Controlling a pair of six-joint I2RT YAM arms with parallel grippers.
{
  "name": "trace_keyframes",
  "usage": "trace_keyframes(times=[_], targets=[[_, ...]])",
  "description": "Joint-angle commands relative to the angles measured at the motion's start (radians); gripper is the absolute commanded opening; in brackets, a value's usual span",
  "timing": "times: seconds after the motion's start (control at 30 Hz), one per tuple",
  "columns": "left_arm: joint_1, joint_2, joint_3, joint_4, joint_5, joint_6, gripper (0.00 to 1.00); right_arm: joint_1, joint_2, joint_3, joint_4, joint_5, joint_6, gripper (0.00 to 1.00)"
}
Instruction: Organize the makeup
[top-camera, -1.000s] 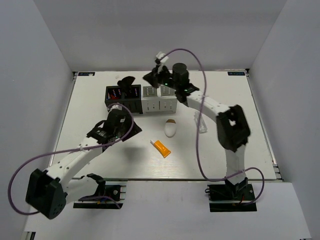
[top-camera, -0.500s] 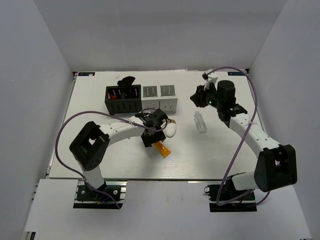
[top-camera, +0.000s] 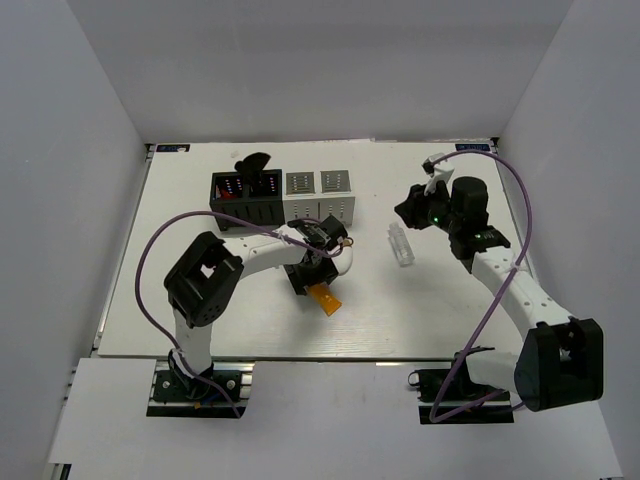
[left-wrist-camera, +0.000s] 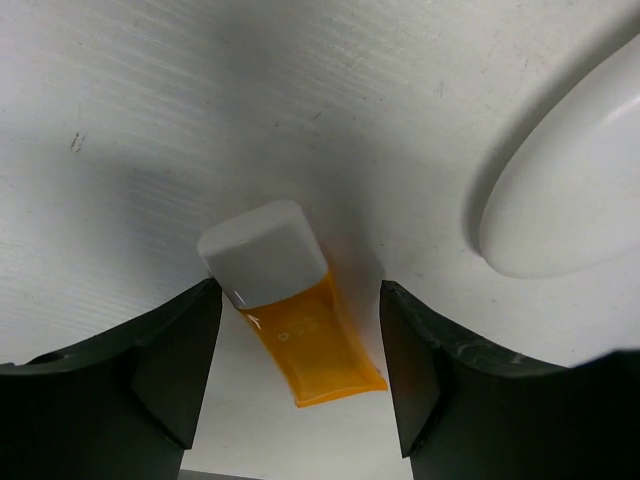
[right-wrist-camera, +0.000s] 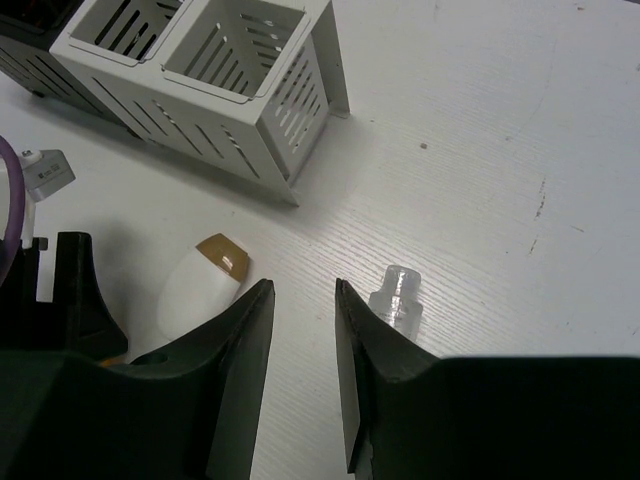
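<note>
though tube (left-wrist-camera: 292, 322) between fingers (left-wrist-camera: 150, 370) — sponge (left-wrist-camera: 570, 200) alongside

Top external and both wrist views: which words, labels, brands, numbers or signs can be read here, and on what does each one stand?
No text can be read in any view.
orange tube: faint print, too blurred to read.
white tag: small dark marks, too small to read.
dark corner labels: pale print, too small to read.
</note>
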Motion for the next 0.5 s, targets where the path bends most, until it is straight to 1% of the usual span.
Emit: trace_keyframes(times=[0.0, 0.03, 0.13, 0.17, 0.23, 0.27, 0.33, 0.37, 0.47], targets=[[0.009, -0.006, 0.020, -0.031, -0.023, -0.031, 0.74, -0.014, -0.023, -0.021, 0.039, -0.025, 0.019, 0.37], [0.010, -0.006, 0.014, -0.028, -0.023, -0.031, 0.73, -0.014, -0.021, -0.024, 0.039, -0.031, 0.020, 0.37], [0.019, -0.003, 0.011, -0.026, -0.024, -0.029, 0.67, -0.019, -0.032, -0.036, 0.041, -0.037, 0.026, 0.36], [0.019, 0.001, 0.009, -0.028, -0.024, -0.029, 0.62, -0.022, -0.034, -0.039, 0.041, -0.037, 0.027, 0.36], [0.019, 0.001, 0.003, -0.020, -0.020, -0.028, 0.55, -0.027, -0.040, -0.047, 0.039, -0.040, 0.027, 0.36], [0.019, 0.000, -0.003, -0.020, -0.020, -0.029, 0.47, -0.034, -0.043, -0.049, 0.036, -0.039, 0.027, 0.36], [0.019, -0.011, -0.011, -0.011, -0.021, -0.028, 0.38, -0.037, -0.044, -0.053, 0.033, -0.043, 0.026, 0.35], [0.019, -0.024, -0.011, -0.008, -0.023, -0.025, 0.29, -0.037, -0.047, -0.055, 0.032, -0.046, 0.024, 0.35], [-0.004, -0.055, 0.033, -0.026, -0.067, 0.001, 0.21, -0.045, -0.054, -0.053, 0.022, -0.057, 0.020, 0.35]])
